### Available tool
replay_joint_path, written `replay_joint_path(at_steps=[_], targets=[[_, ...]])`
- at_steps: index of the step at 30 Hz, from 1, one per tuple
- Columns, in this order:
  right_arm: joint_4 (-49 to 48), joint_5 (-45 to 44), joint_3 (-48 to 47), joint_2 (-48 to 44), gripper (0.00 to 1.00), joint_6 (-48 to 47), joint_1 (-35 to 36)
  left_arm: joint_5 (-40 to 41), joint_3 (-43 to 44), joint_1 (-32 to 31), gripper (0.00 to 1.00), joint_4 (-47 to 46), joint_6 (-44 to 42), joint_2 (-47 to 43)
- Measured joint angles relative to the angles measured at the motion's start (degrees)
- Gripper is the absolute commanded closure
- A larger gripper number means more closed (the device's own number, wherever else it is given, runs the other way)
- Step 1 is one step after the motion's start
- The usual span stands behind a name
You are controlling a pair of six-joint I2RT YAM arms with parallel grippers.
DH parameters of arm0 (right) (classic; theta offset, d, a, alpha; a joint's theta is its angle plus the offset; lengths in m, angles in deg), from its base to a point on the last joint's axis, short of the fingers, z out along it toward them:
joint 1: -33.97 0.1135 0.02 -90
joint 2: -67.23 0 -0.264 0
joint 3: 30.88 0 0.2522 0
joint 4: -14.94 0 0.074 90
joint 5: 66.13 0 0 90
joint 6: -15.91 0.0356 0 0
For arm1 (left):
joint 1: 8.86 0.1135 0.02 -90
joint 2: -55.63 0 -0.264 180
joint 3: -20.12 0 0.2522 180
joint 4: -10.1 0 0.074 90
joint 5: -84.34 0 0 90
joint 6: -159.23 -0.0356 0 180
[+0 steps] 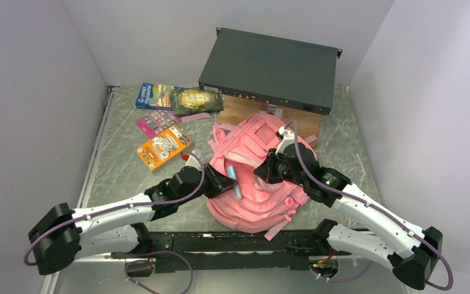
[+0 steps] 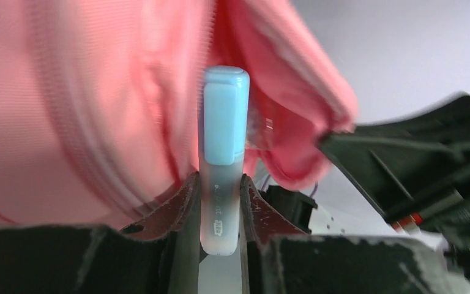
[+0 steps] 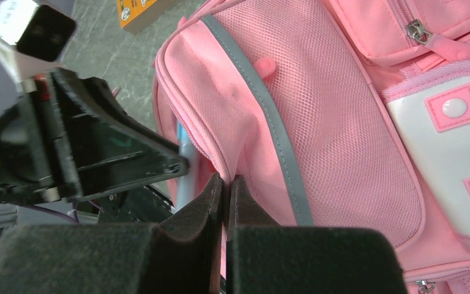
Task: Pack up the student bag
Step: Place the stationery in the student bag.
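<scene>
- Student bag (image 1: 254, 184): lies flat at the middle of the table (image 1: 116, 177), toward the near edge, pocket side up. Its far end reaches the wooden board (image 1: 242, 110). One pink strap (image 1: 276, 228) trails over the near rail.
- Bag opening: the left side of the bag is parted, with a dark gap showing between the two arms.
- Left gripper (image 1: 225, 181): clamped on a blue-capped marker (image 1: 234, 180). In the left wrist view the fingers (image 2: 186, 202) press both sides of the marker's pale barrel (image 2: 220, 208). The blue cap end points away from the gripper and into the fold of pink fabric (image 2: 85, 110).
- Marker position: at the mouth of the opening, cap end among the fabric. How far in it sits cannot be told.
- Right gripper (image 1: 263, 173): closed on the student bag. In the right wrist view its foam pads (image 3: 211, 202) are nearly together on a thin fold of pink fabric at the edge of the opening, just beside the mesh pocket (image 3: 343, 122).
- Far of the bag: a dark rack unit (image 1: 269, 70) rests on the wooden board, tilted.
- Far left of the bag, apart from it:
  - a blue book (image 1: 153, 96)
  - a green packet (image 1: 196, 101) overlapping the book's right end
  - a pink card (image 1: 156, 122)
  - an orange box (image 1: 163, 147), the nearest of these to the left gripper
</scene>
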Motion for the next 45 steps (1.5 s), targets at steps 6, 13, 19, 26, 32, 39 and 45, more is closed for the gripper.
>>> replay_joint_path(at_steps=[6,13,19,26,32,39,45], targets=[[0.0,0.0,0.0,0.0,1.0,0.1,0.0,2.0,5.3,0.3,1.0,6.5,10.2,6.6],[0.0,0.0,0.0,-0.2,1.0,0.1,0.0,-0.1,17.5,5.0,0.99,13.6,12.7,17.2],[-0.3,-0.9,0.0,-0.3,1.0,0.0,-0.3,-4.2,19.3,7.2,0.51,12.8,12.3,20.8],[-0.4,-2.5,-0.1,-1.0,1.0,-0.5,-0.6,-5.6,18.4,7.5,0.18,11.0,8.6,20.2],[-0.3,-1.8,-0.1,-0.7,1.0,-1.2,-0.5,-5.5,10.8,7.8,0.04,5.0,5.4,12.3],[-0.4,-1.0,-0.1,0.2,1.0,-1.5,-0.3,-3.7,9.4,9.2,0.0,14.3,-8.3,-1.1],[-0.5,-0.6,-0.1,0.4,1.0,-2.0,-0.3,4.8,13.1,17.4,0.0,39.1,-15.2,-9.9]])
